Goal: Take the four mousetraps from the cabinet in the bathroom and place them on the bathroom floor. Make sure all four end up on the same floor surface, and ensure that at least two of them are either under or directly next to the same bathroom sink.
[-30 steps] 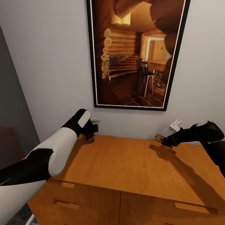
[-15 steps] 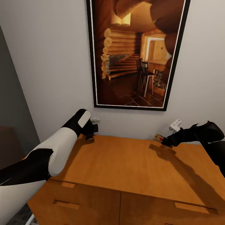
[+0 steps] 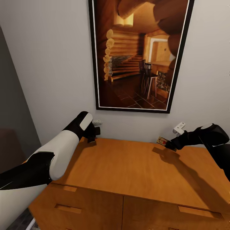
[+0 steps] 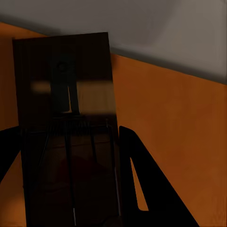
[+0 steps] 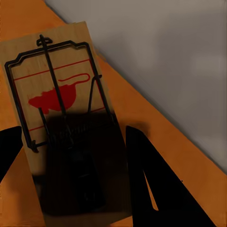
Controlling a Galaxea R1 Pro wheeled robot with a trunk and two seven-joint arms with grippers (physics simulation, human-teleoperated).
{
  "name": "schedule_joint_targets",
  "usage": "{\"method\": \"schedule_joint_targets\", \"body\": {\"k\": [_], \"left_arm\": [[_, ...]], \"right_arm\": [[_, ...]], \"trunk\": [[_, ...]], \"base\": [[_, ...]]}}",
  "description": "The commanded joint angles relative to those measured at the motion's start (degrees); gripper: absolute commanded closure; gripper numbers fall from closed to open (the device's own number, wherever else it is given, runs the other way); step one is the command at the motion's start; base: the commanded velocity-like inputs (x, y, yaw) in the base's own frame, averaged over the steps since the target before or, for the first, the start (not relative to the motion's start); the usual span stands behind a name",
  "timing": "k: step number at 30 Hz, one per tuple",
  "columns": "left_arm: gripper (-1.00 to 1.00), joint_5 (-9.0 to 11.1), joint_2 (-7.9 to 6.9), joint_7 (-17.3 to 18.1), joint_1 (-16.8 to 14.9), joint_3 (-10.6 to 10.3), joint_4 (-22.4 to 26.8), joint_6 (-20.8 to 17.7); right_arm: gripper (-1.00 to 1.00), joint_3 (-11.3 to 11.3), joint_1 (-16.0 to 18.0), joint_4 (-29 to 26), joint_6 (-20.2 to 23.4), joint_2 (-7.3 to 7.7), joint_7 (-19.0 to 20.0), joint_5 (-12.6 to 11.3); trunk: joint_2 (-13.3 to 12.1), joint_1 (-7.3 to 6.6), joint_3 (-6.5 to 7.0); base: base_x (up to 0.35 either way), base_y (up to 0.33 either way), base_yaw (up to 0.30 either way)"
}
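The right pincer (image 3: 168,144) is clamped on a mousetrap (image 3: 162,140) at the back right of the cabinet (image 3: 137,169) top, near the wall. In the right wrist view that mousetrap (image 5: 59,109) runs lengthwise between the two dark fingers (image 5: 142,165), its long axis along them, its free end pointing away toward the wall. The left pincer (image 3: 92,134), at the cabinet's back left, likewise grips a shadowed second mousetrap (image 4: 68,127), its long axis along the fingers. A framed picture (image 3: 140,54) hangs above

Head view looks down on cabinet (image 3: 140,169); both wrist views skim its top
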State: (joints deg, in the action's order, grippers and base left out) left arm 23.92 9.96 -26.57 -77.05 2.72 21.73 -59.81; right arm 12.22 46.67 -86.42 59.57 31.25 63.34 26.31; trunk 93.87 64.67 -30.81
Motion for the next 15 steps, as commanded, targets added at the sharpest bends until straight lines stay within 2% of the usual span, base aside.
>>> {"method": "schedule_joint_targets", "body": {"k": [1, 6, 15], "left_arm": [[1.0, 0.25, 0.04, -0.36, -0.03, 0.27, 0.07, -0.19], [1.0, 0.25, 0.04, -0.35, -0.03, 0.27, 0.05, -0.19], [1.0, 0.25, 0.04, -0.41, -0.03, 0.27, 0.0, -0.19]], "right_arm": [[1.0, 0.08, 0.08, -0.06, 0.43, 0.03, 0.47, 0.49], [1.0, 0.08, 0.08, -0.06, 0.43, 0.04, 0.47, 0.43], [1.0, 0.08, 0.08, -0.06, 0.43, 0.02, 0.46, 0.41]], "trunk": [[0.04, -0.01, -0.07], [0.04, -0.01, -0.07], [0.04, -0.01, -0.07]], "base": [[-0.135, 0.0, 0.0], [-0.26, 0.0, 0.0], [-0.334, 0.0, 0.0]]}}
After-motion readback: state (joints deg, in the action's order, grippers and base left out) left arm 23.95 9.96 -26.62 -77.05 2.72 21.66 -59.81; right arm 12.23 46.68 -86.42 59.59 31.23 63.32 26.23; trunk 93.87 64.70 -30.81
